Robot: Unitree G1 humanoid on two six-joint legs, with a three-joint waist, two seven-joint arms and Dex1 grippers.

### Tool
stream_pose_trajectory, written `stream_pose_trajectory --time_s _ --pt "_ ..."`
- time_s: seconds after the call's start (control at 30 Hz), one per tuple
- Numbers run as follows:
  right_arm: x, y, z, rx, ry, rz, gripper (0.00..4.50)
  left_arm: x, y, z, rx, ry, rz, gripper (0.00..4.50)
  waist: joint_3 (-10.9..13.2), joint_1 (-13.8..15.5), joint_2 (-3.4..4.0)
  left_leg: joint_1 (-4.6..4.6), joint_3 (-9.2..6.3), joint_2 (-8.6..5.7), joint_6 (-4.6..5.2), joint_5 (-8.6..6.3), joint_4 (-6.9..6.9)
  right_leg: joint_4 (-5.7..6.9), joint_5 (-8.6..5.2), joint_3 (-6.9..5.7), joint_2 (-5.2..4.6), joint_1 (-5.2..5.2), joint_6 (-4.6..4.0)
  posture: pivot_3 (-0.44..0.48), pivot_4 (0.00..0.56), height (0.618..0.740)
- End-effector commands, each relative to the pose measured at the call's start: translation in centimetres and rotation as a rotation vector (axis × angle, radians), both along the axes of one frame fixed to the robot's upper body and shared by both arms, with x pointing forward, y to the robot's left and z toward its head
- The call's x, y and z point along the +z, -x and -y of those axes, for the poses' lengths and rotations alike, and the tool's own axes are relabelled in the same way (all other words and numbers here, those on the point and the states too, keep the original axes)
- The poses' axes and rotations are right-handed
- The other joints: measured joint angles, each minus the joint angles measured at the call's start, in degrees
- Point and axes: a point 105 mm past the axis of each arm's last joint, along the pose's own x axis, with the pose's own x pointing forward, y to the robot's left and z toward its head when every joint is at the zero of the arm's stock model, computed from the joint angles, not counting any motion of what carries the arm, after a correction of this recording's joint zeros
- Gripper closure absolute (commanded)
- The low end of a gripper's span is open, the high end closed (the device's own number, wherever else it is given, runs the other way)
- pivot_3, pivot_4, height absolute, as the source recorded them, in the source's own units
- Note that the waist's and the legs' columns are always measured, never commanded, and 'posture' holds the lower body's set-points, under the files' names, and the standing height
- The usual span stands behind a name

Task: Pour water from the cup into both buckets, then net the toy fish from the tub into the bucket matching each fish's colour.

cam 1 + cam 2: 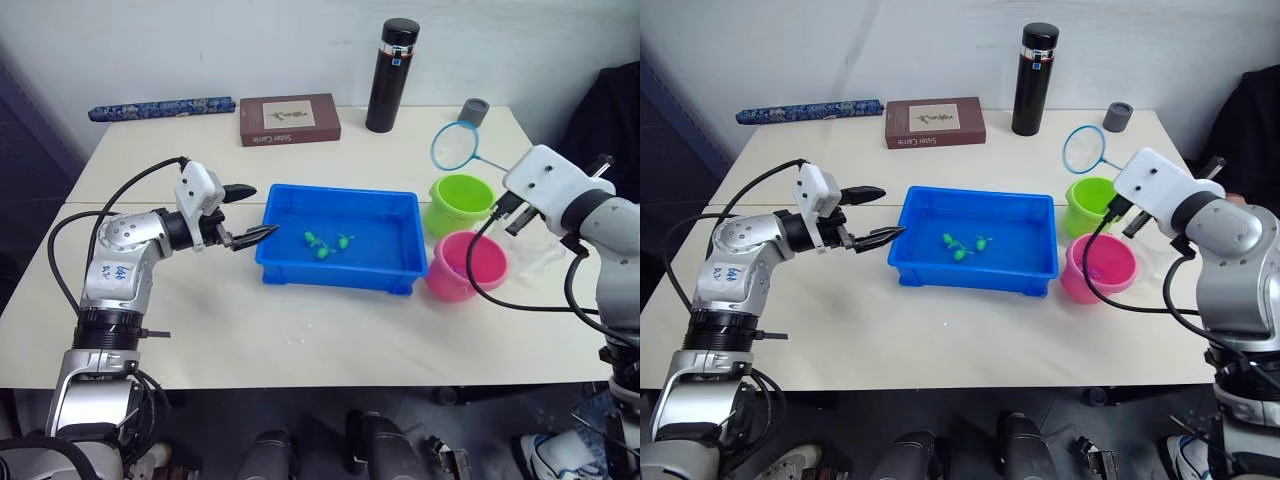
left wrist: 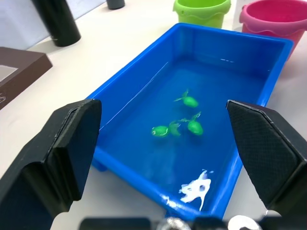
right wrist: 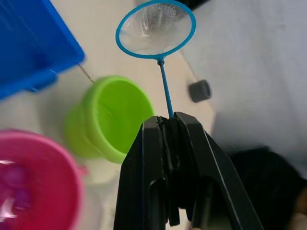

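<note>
Three green fish float mid-tub, none pink that I can see. Right of the tub stand the green bucket and, nearer the robot, the pink bucket. The right gripper is clenched on the net handle, hoop hanging beyond the green bucket. The left gripper waits spread wide at the tub's left wall. Swinging the net toward the tub could clip a bucket and tip it, since both crowd the path.

Glossy smooth plastic tub and buckets; fine mesh net; matt tabletop.
</note>
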Motion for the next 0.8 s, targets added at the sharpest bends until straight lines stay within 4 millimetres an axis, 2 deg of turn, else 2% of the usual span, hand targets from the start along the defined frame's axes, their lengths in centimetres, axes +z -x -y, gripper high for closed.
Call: stream_pose_trajectory --time_s 0.03,0.13,0.53,0.67,0.8 --pt "1.1 0.8 -0.9 0.033 -0.089 -0.025 4.50 1.6 0.5 -1.0 0.021 0.015 0.051 0.02 0.0 0.1 0.00 -0.02 -0.02 0.00 0.01 0.00 0.00 0.00 0.00 0.00 -0.01 -0.01 0.00 0.000 0.150 0.740" --pt "0.4 0.9 -1.4 0.045 -0.135 -0.090 4.50 1.5 0.8 -1.7 0.040 0.011 0.045 0.02 0.0 0.2 0.00 -0.04 -0.06 -0.04 0.04 -0.02 0.00 -0.02 0.00 -0.02 -0.08 -0.02 0.00 0.000 0.150 0.740" --pt "-1.0 0.5 -0.8 -0.004 -0.023 -0.225 4.50 1.4 1.6 -2.8 0.091 0.011 0.044 0.02 0.0 0.0 0.00 -0.04 -0.06 -0.04 0.05 -0.03 -0.02 -0.04 0.00 0.00 -0.10 -0.05 0.00 0.000 0.150 0.740" --pt "-1.5 0.4 -1.6 0.042 0.048 -0.218 4.50 1.2 1.8 -2.7 0.096 0.014 0.042 0.02 0.0 0.0 0.00 -0.04 -0.06 -0.04 0.05 -0.03 -0.06 -0.08 0.00 0.00 -0.10 -0.05 0.00 0.000 0.150 0.740" --pt "-3.0 1.2 -3.0 0.124 0.086 -0.262 4.50 1.0 2.0 -2.8 0.101 0.006 0.034 0.02 0.0 0.0 0.00 -0.05 -0.06 -0.04 0.05 -0.03 -0.06 -0.08 0.00 -0.01 -0.10 -0.05 0.00 0.000 0.150 0.740"
